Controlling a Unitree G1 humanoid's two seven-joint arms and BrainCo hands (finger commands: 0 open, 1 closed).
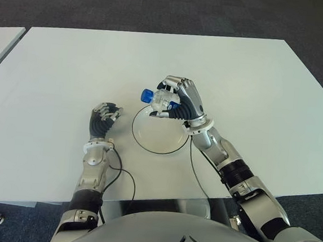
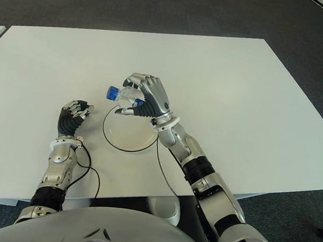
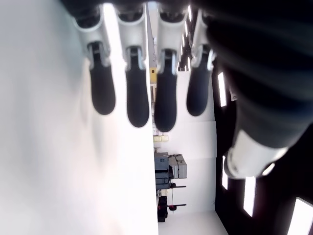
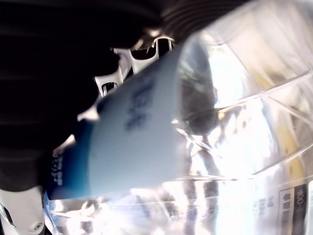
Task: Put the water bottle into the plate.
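Table [image 1: 256, 78] carries a white plate [image 1: 154, 137] near its front edge. Right hand [image 1: 183, 103] hovers over the plate's far rim, fingers clamped around the water bottle [image 1: 160, 98], blue cap pointing left. Left hand [image 1: 102, 120] shows beside the plate's left, fingers loosely extended, empty.

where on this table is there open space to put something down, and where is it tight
Free: the white table is bare on the far side beyond the round white plate with a dark rim, and along both its left and right sides. Crowded: the near middle, where the right robot hand holds the clear water bottle with a blue cap above the plate's far rim, left robot hand just left of it.
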